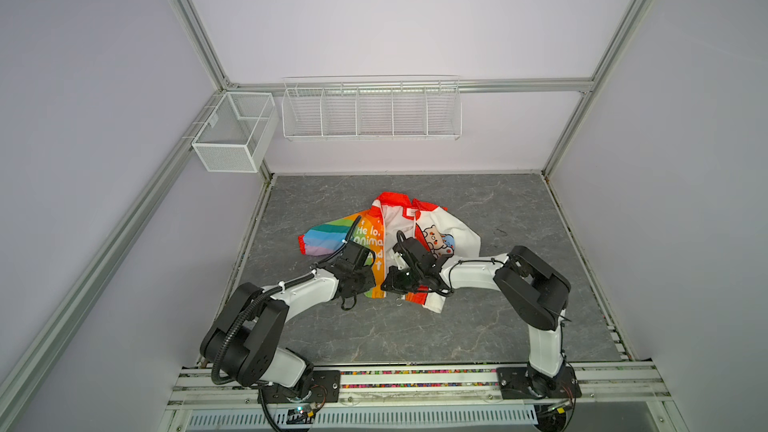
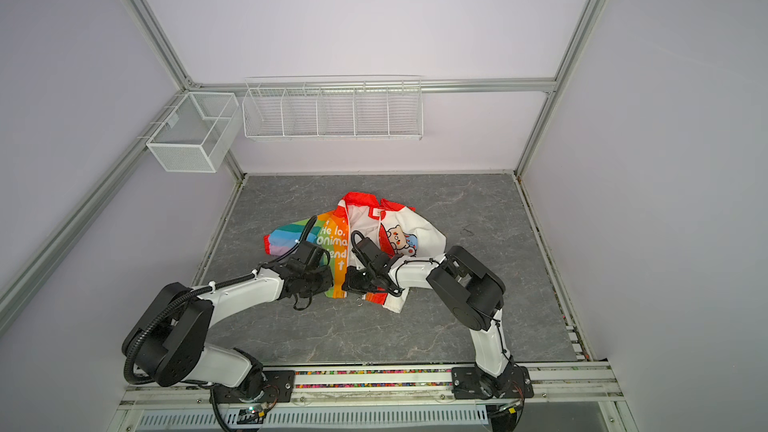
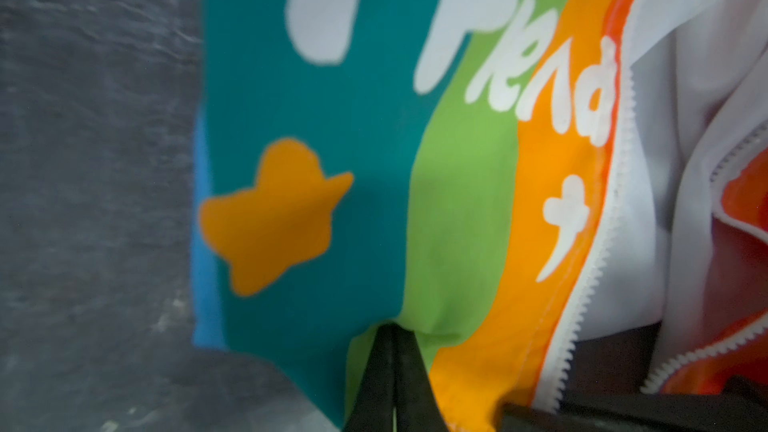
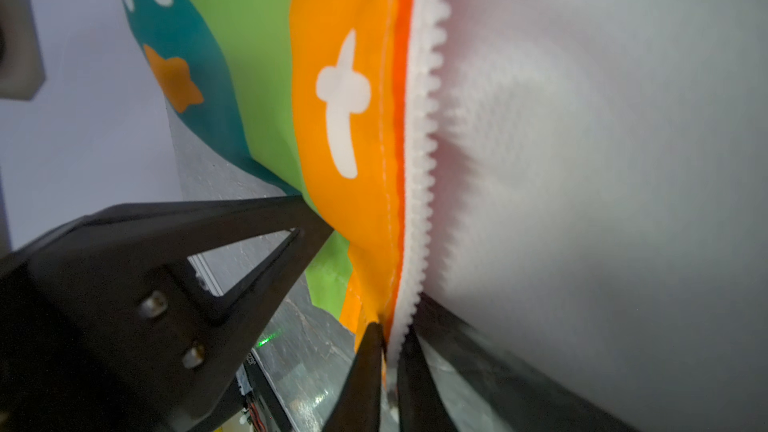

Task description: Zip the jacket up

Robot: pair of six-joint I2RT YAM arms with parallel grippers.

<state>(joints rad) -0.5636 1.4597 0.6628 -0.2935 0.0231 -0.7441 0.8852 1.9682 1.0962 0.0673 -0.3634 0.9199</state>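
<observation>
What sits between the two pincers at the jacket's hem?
Jacket fabric: the green and orange stripes of the rainbow panel run from the left pincer to the right pincer, shut on the white zipper edge. The right wrist view shows it.

Looks like a robotics lab cell: closed in by pale walls (image 1: 395,14) and aluminium framing (image 1: 519,86), fitted with wire baskets (image 1: 372,112), a grey marbled bench (image 1: 415,334) and two robot arms (image 1: 307,288) on a front rail (image 1: 415,380).
</observation>
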